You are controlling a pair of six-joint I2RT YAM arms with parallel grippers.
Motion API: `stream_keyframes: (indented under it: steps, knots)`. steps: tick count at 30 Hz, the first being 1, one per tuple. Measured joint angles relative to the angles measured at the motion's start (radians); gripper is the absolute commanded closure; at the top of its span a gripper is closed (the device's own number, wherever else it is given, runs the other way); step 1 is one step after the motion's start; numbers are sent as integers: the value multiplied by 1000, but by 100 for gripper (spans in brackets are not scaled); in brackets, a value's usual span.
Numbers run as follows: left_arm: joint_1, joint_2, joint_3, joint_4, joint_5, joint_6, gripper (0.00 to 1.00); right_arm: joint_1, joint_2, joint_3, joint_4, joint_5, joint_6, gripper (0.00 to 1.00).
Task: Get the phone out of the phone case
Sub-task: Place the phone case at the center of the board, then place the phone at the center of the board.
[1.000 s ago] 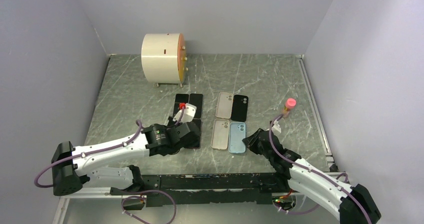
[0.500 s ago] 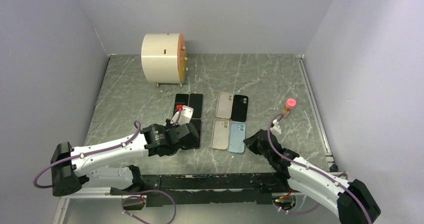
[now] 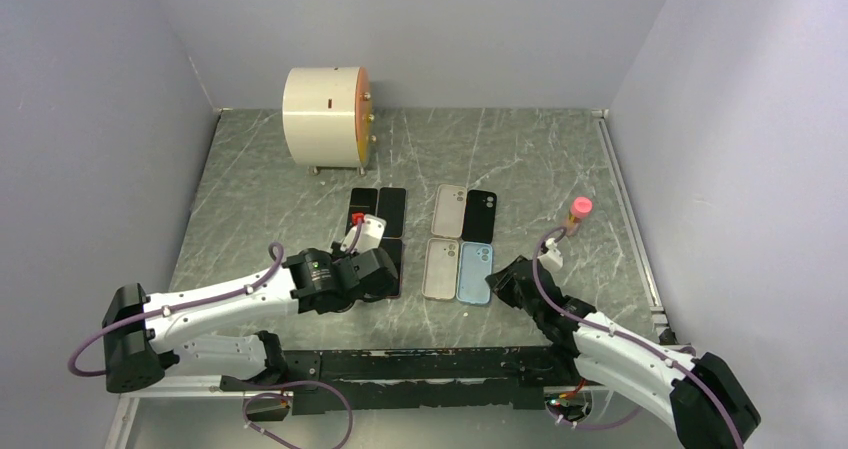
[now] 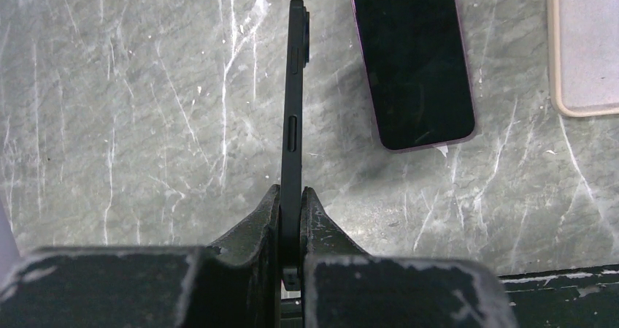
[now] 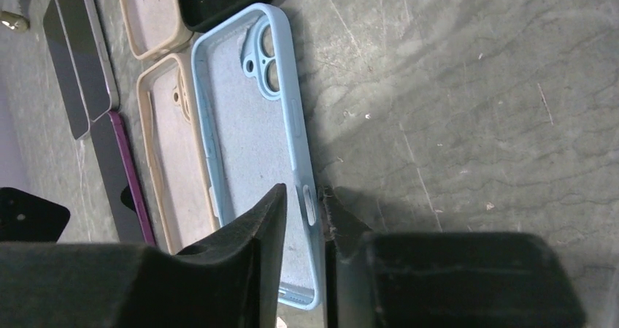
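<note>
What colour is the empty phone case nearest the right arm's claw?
Plain light blue soft phone case, seen best in the right wrist view.

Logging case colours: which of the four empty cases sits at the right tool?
The light blue case: its rim runs between the right tool's fingers. The beige cases and black case lie clear of that tool.

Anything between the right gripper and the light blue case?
Nothing visible. The right gripper straddles the light blue case's long side wall: one finger inside the shell, one outside over the table. The beige case lies along the blue case's other side, clear of the gripper.
</note>
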Motion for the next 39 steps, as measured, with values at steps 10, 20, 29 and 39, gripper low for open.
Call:
stream_keyframes:
  steps: [10,20,29,39]
  knots:
    - [0,88,0,-20,35,-37,94,0,-73,0,27,12,-39,38]
    - [0,258,64,-28,15,-10,82,0,-174,-8,26,35,-77,30]
    - [0,372,80,-61,26,-52,75,0,-215,-41,31,53,-95,30]
    - [2,464,80,-66,20,-117,63,-1,-200,-49,48,51,-111,30]
